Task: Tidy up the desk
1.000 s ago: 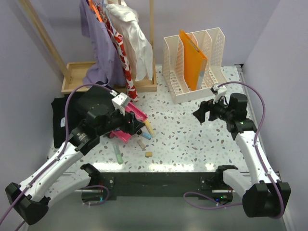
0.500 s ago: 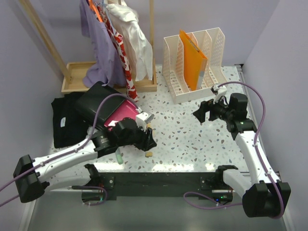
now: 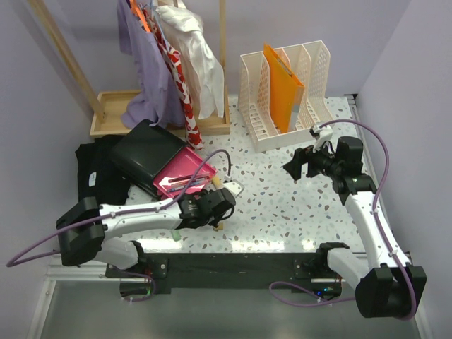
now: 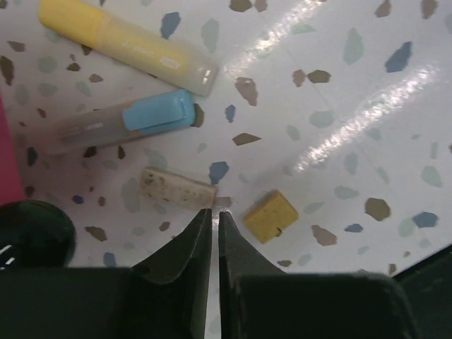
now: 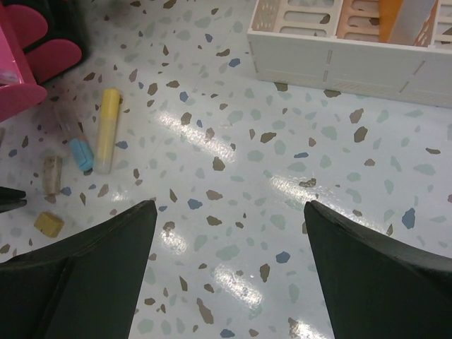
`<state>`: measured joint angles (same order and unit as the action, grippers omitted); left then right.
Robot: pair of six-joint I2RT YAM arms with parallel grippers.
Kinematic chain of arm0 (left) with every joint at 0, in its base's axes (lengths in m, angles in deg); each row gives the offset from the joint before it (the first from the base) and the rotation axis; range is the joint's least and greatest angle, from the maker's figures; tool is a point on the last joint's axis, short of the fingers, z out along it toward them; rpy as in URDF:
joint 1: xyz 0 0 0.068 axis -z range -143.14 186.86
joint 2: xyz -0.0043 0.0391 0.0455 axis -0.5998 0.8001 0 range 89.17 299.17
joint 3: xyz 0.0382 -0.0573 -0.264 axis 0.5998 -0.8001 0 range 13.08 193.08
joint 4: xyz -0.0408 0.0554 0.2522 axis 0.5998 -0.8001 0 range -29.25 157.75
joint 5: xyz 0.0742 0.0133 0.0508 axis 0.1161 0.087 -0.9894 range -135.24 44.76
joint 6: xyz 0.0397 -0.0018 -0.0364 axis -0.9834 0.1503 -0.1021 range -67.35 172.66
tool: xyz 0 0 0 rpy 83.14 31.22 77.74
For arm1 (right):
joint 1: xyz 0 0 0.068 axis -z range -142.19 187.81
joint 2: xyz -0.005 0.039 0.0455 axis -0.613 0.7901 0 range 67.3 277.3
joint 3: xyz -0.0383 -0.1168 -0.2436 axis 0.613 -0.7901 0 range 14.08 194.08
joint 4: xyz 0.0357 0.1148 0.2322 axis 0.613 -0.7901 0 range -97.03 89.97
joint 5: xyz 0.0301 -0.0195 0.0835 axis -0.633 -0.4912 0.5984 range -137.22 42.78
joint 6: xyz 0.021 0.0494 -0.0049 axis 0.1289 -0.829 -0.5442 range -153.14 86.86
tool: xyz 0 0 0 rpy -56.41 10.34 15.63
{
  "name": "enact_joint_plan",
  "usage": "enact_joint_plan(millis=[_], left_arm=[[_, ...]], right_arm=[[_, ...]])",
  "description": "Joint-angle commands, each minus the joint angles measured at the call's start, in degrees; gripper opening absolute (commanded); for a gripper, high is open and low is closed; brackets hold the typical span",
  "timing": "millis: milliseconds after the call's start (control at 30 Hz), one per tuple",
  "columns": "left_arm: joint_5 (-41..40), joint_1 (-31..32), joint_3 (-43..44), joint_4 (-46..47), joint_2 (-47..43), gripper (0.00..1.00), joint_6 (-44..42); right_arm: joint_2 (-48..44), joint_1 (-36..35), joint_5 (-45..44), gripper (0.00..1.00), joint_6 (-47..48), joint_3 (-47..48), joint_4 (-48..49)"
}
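On the speckled white desk, my left gripper points down with its jaws nearly touching and nothing between them. Its tips sit between a pale speckled eraser and a small yellow block. Beyond them lie a blue-capped highlighter and a yellow highlighter. In the top view the left gripper is low at the front centre, beside an open pink case. My right gripper hangs open and empty above bare desk, and in the top view the right gripper is right of centre.
A white file holder with an orange folder stands at the back right. A clothes rack with garments and a wooden tray are at the back left. A black box and black cloth lie left.
My left arm has swung from over the pink case down toward the front centre, and its jaws have closed from wide to nearly touching. The right arm has not moved.
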<state>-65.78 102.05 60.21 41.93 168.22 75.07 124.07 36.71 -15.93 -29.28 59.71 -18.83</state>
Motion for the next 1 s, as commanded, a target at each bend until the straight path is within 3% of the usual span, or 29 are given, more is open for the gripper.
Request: enact_joint_plan(millis=[0,100,267,467,667,967], left_arm=[[-12.85,0.29,4.37,-3.88,3.65,0.13,-6.85],[-18.04,0.12,6.12,-5.89,5.5,0.16,-9.05],[-27.54,-1.37,8.59,-9.5,6.3,0.31,-9.75],[-25.7,-9.1,8.76,-6.0,0.94,0.42,-14.14],[-22.45,-16.66,9.47,-0.9,-2.49,0.6,-18.1],[-20.34,-21.16,12.1,-1.77,-1.52,0.66,-17.85]], right_arm=[[0.09,0.14,1.49,0.9,0.36,0.08,1.76],[0.09,0.22,1.49,0.9,0.36,0.16,1.76],[0.0,0.14,1.32,0.9,0.36,0.16,1.67],[-0.08,0.22,1.14,0.9,0.36,0.16,1.67],[-0.17,0.14,0.79,0.9,0.45,0.25,1.58],[-0.26,0.22,0.62,0.9,0.54,0.34,1.49]])
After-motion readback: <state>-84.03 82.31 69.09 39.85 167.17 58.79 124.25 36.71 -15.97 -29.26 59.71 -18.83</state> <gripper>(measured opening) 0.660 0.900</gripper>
